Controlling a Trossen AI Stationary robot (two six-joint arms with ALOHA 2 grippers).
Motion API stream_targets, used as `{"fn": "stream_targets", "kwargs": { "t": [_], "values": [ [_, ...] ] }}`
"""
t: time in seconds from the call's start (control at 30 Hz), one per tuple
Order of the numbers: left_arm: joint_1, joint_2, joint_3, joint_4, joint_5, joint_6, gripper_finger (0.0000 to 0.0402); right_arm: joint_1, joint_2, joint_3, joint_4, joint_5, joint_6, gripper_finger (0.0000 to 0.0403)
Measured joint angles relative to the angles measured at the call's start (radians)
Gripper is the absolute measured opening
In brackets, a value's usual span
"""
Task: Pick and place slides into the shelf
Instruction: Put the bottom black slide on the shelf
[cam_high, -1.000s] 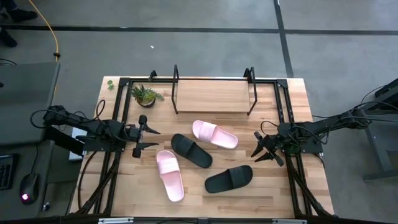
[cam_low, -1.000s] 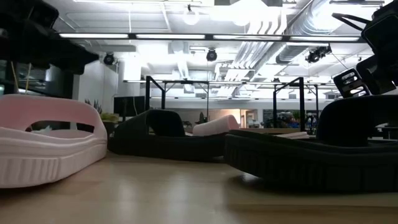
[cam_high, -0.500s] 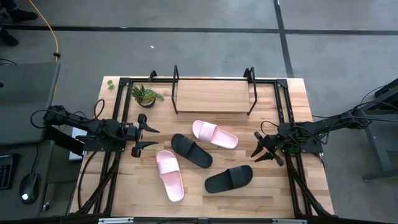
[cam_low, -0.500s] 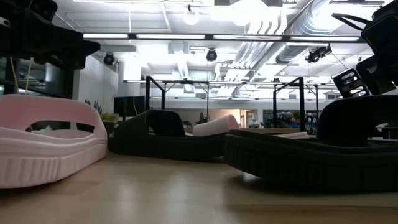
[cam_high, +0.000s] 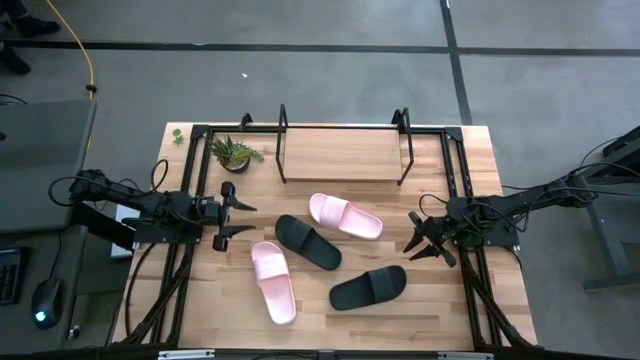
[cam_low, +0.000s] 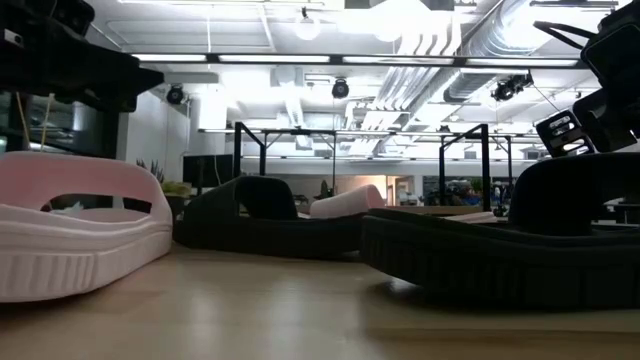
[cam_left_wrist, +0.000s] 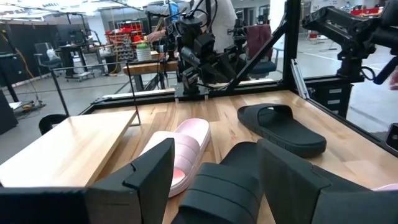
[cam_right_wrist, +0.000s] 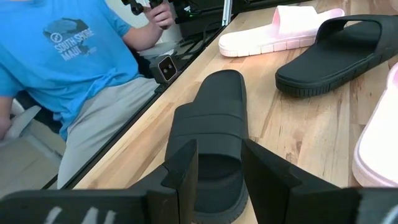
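Observation:
Four slides lie sole-down on the wooden table: a pink one (cam_high: 345, 216) and a black one (cam_high: 308, 241) in the middle, a pink one (cam_high: 273, 281) nearer the front, and a black one (cam_high: 368, 287) at the front right. The shelf (cam_high: 342, 153) stands at the far edge with its board bare. My left gripper (cam_high: 241, 220) hovers open at the table's left and points at the middle black slide (cam_left_wrist: 217, 186). My right gripper (cam_high: 414, 238) hovers open at the right, with the front-right black slide (cam_right_wrist: 211, 124) ahead of its fingers. Neither gripper touches anything.
A small potted plant (cam_high: 235, 153) stands left of the shelf. Black frame rails (cam_high: 195, 180) run along the table's left, right and far sides. A person in a blue shirt (cam_right_wrist: 74, 56) sits close to the table's near edge.

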Motion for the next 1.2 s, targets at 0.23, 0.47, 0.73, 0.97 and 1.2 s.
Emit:
{"fn": "stream_targets", "kwargs": {
  "t": [0.23,0.47,0.73,0.97,1.2],
  "values": [
    [0.000,0.000,0.000,0.000,-0.001,-0.019,0.0211,-0.002,0.000,0.000,0.000,0.110,-0.159,0.0115],
    [0.000,0.000,0.000,-0.011,-0.007,-0.108,0.0211,-0.002,0.000,0.000,-0.015,0.201,-0.151,0.0115],
    [0.000,0.000,0.000,-0.014,-0.066,-0.191,0.0211,-0.002,0.002,0.002,-0.032,0.225,-0.150,0.0115],
    [0.000,0.000,0.000,-0.014,-0.072,-0.192,0.0211,-0.002,0.002,0.002,-0.034,0.225,-0.150,0.0115],
    [0.000,0.000,0.000,-0.012,-0.075,-0.192,0.0211,-0.002,0.002,0.002,-0.035,0.234,-0.224,0.0115]
  ]
}}
